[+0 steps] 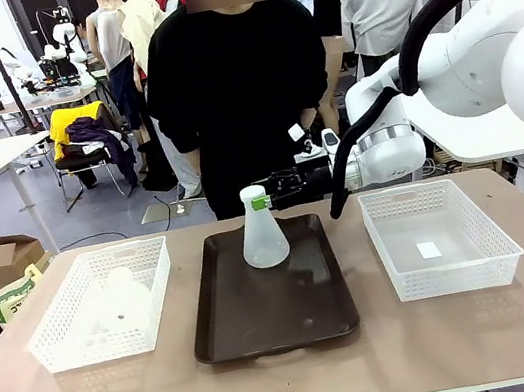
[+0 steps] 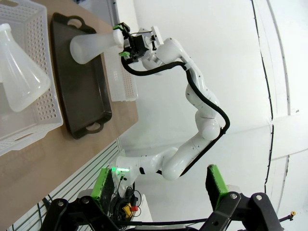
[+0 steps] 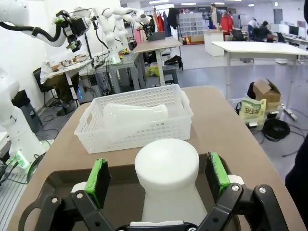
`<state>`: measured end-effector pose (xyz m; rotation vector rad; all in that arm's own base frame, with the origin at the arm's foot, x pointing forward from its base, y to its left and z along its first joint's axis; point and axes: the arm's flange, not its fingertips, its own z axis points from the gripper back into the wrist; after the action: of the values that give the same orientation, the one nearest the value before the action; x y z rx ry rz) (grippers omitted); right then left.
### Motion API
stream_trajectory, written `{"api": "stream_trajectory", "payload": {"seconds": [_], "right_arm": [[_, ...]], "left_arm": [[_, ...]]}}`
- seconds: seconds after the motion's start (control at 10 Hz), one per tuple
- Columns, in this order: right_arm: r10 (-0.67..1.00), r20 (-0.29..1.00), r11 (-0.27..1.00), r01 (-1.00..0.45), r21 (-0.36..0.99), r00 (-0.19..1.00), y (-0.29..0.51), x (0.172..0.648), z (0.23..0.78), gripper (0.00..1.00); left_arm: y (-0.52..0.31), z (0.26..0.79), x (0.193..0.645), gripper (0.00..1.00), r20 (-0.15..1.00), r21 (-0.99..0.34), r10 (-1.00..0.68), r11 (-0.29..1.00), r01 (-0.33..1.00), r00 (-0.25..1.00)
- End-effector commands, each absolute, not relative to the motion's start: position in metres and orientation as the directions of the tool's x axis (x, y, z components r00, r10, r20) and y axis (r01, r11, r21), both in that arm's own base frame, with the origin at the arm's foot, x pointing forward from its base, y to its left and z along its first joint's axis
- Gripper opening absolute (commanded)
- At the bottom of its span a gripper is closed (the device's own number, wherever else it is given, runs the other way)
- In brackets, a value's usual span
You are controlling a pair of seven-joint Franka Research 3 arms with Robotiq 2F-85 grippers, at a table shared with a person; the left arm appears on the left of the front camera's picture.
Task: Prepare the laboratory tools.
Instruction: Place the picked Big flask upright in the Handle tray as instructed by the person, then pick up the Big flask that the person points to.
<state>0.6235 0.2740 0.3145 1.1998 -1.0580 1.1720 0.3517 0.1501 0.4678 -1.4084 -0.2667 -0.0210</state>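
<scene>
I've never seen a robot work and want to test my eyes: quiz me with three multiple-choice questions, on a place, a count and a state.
1. Where does the upright flask stand? A on bare table; B on the tray; C in a hand.
2. How many flasks are there? A one; B three; C two.
3. How is the right gripper? A open; B shut on the flask; C shut on the tray.
Answers: 1 B, its base sits on the tray. 2 C, a second flask lies in the left basket. 3 A, both pads stand clear of the neck.
</scene>
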Motion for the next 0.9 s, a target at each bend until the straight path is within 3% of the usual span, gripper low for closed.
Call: {"api": "stream_trajectory", "payload": {"seconds": [0.0,0.8], "right_arm": [[0.077,0.991,-0.017,-0.994,0.11,0.108,0.2765,0.6242,0.3127,1.0],[0.077,0.991,-0.017,-0.994,0.11,0.108,0.2765,0.6242,0.3127,1.0]], "left_arm": [[0.1521,0.4691,0.3494,1.0,0.201,-0.97,0.136,0.165,0.178,0.97],[0.1521,0.4691,0.3494,1.0,0.201,-0.97,0.136,0.165,0.178,0.97]]}}
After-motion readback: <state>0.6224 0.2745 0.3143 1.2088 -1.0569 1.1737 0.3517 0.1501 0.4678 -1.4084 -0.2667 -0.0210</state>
